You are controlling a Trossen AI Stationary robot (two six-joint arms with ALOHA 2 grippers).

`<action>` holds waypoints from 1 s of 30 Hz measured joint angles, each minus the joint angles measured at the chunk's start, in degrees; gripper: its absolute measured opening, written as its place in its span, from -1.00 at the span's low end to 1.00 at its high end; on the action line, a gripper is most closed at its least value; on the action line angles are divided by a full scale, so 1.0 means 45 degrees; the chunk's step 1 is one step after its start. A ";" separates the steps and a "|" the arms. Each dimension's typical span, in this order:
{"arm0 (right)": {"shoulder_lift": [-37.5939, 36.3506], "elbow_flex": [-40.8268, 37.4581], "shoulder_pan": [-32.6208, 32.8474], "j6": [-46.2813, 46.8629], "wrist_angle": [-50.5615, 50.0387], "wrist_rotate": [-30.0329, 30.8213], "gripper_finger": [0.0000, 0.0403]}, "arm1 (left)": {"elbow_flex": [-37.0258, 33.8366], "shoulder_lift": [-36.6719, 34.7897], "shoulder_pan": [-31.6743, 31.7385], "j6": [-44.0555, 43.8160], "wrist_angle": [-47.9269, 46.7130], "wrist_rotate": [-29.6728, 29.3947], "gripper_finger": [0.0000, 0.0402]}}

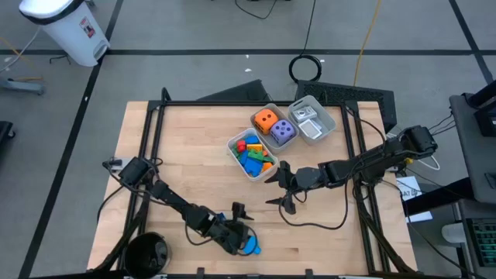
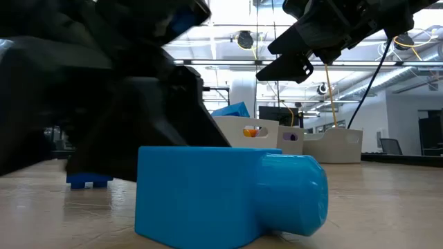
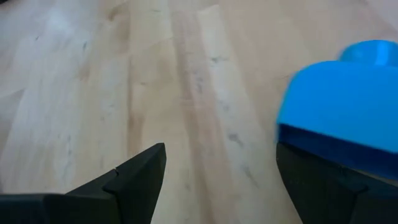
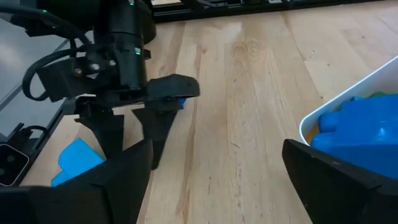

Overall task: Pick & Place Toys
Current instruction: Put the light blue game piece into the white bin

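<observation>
Fingers of the left gripper [image 1: 239,232] stand apart over bare wooden table [image 1: 186,147], just beside a light-blue plastic brick [image 1: 251,248] lying loose. Right gripper [image 1: 284,190], also spread, hangs empty near the white tray [image 1: 232,152] of coloured bricks [image 1: 253,154].

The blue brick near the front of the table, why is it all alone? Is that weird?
A little. The blue brick lies loose on the table by the open left gripper, while most other bricks sit in a tray by the right gripper.
</observation>
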 joint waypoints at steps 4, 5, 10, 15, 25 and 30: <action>0.0093 0.0000 0.0444 0.0065 0.0150 -0.0043 0.63 | -0.0015 -0.0049 0.0145 -0.0206 0.0024 0.0226 0.53; 0.0274 0.0000 0.0671 -0.0129 0.0522 -0.0041 0.63 | -0.0015 -0.0052 0.0145 -0.0345 -0.0040 0.0226 0.53; 0.1869 0.0001 0.1992 -0.1103 0.3335 -0.0060 0.63 | -0.0015 -0.0075 0.0139 -0.1443 -0.0487 0.0232 0.53; 0.4021 0.0684 0.2661 -0.0728 0.4284 -0.0111 0.63 | -0.0015 -0.0083 0.0100 -0.2390 -0.0783 0.0264 0.53; 0.6918 0.5137 0.2671 0.0250 -0.0922 -0.3598 0.63 | 0.0048 -0.0405 0.0012 -0.5614 -0.3360 0.1834 0.53; 0.7295 0.5411 0.2445 0.0238 -0.1880 -0.3946 0.63 | 0.0014 -0.0408 -0.0021 -0.5709 -0.3273 0.1785 0.53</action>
